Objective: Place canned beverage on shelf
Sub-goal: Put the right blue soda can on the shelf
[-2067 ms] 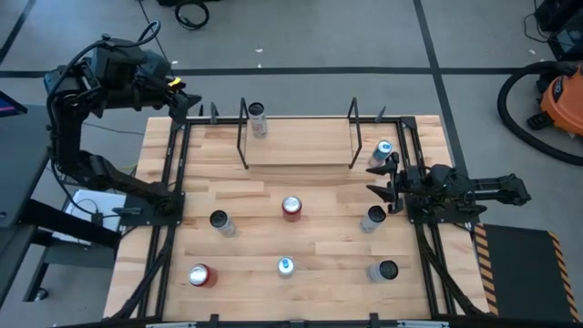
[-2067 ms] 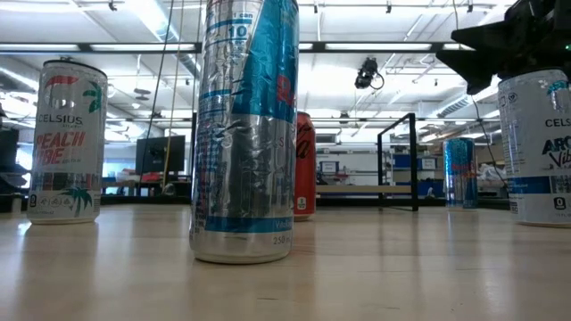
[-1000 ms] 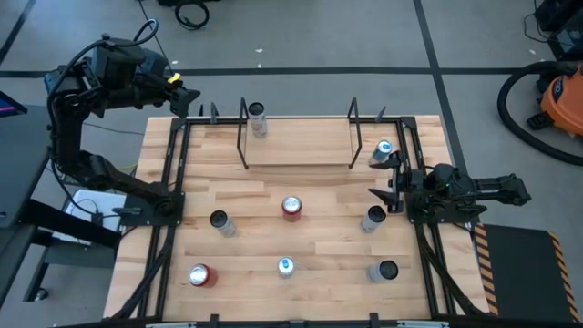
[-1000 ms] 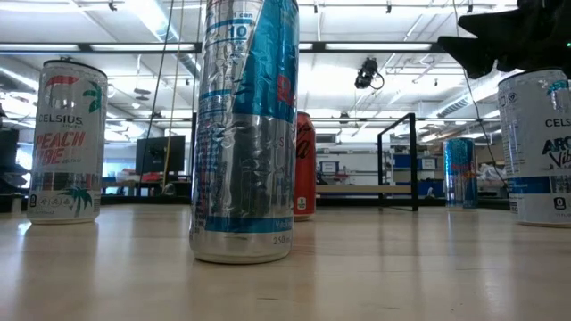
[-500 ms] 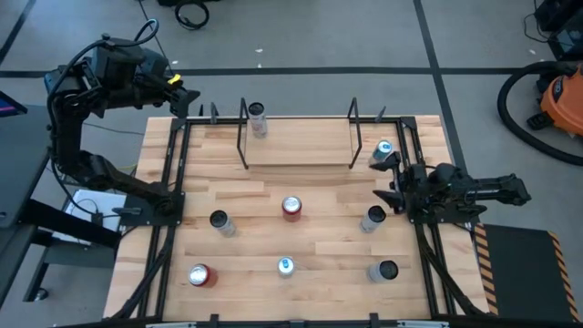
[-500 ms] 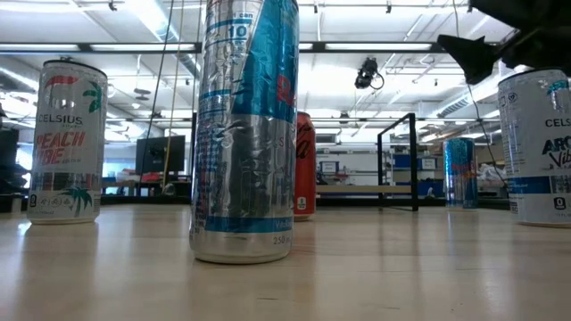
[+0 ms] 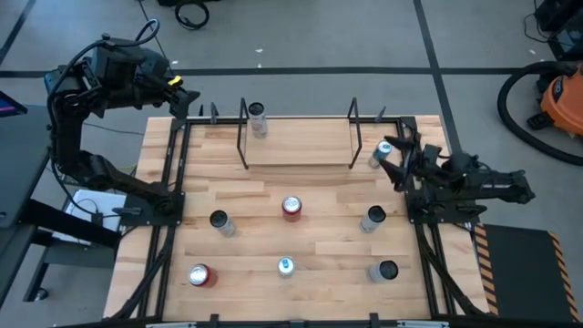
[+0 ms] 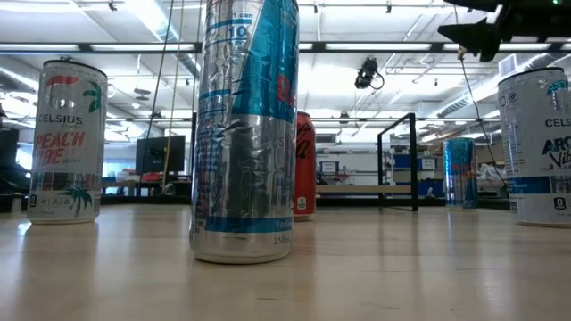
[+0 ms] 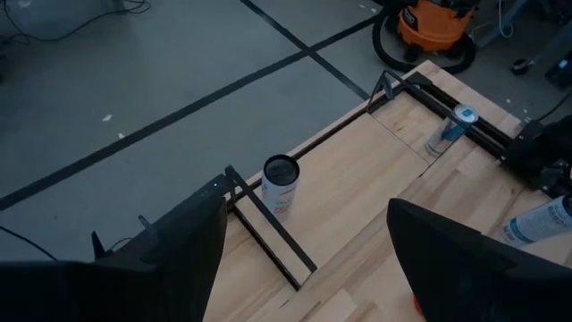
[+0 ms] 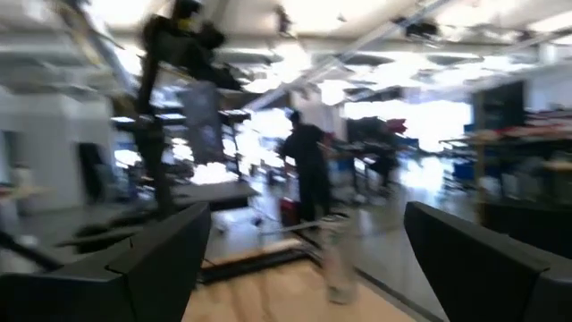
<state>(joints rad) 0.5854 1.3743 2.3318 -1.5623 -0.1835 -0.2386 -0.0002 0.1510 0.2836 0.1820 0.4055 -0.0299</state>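
The right gripper [image 7: 393, 152] is spread wide and holds nothing, raised well above the height of a blue can [image 7: 382, 150] next to the shelf [image 7: 298, 144]. One can [image 7: 258, 118] stands on the shelf. The left gripper [image 7: 187, 98] waits past the table's far left corner, fingers apart.

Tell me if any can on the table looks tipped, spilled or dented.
Nothing stands out. Every can stands upright, with no spill on the tabletop. One can already sits on the shelf; the rest are scattered.
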